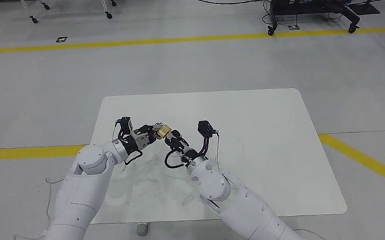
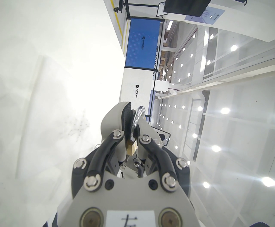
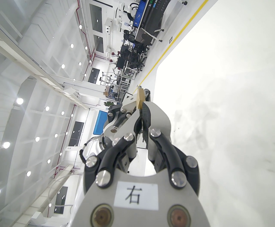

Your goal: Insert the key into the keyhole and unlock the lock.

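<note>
The left gripper (image 2: 134, 120) was squeezed shut on the lock (image 2: 131, 148). The lock's silver loop (image 2: 139, 116) poked out past the gripper's tips. The gripper held the lock up over the worktop (image 1: 262, 155), nearer the left edge than the right edge. Just beside it, to the right, was the right gripper (image 3: 140, 111). Its fingers (image 3: 148, 114) were pressed almost together and pointed at the gold lock.

To do this step well, I think the right arm should line the key up straight with the keyhole. It should push in slowly and turn only when the key is all the way in. The left arm should hold the lock tight.

I could not make out the key. It may have been hidden between those fingers. The keyhole was hidden too, so I could not tell if the key was in.
</note>
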Tool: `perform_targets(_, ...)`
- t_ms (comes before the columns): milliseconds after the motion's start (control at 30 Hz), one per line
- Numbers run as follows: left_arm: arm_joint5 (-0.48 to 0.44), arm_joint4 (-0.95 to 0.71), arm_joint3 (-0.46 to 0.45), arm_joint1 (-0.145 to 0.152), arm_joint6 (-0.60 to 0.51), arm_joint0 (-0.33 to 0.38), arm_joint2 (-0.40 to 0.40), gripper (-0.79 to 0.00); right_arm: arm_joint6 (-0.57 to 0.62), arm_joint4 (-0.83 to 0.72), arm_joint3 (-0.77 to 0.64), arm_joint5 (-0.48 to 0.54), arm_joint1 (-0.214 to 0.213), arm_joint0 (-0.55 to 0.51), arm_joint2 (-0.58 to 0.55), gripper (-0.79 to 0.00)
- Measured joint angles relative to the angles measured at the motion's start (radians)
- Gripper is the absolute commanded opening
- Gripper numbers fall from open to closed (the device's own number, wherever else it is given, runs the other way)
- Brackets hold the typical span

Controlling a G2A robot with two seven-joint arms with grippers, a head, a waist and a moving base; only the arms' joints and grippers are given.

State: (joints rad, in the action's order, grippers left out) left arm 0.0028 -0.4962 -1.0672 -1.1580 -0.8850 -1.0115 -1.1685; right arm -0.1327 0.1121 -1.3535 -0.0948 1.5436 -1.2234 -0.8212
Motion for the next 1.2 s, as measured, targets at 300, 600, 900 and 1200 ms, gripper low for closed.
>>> perform_targets(300, 0.014, -0.024, 0.014, -0.002, -0.002, 0.005, -0.008, -0.785, 0.013, 0.016, -0.026, 0.029, 0.003, -0.022, -0.011, 0.0)
perform_targets(600, 0.024, -0.036, 0.022, -0.004, -0.001, 0.008, -0.013, -0.785, 0.022, 0.03, -0.054, 0.043, 0.001, -0.046, -0.025, 0.0)
perform_targets(900, 0.016, -0.045, 0.019, -0.005, 0.005, 0.004, -0.017, -0.785, 0.024, 0.028, -0.056, 0.045, 0.001, -0.047, -0.025, 0.0)
perform_targets(1200, -0.031, -0.114, 0.023, -0.006, -0.045, -0.007, -0.041, -0.785, 0.468, -0.369, -0.087, 0.263, -0.034, -0.104, -0.189, -0.357)
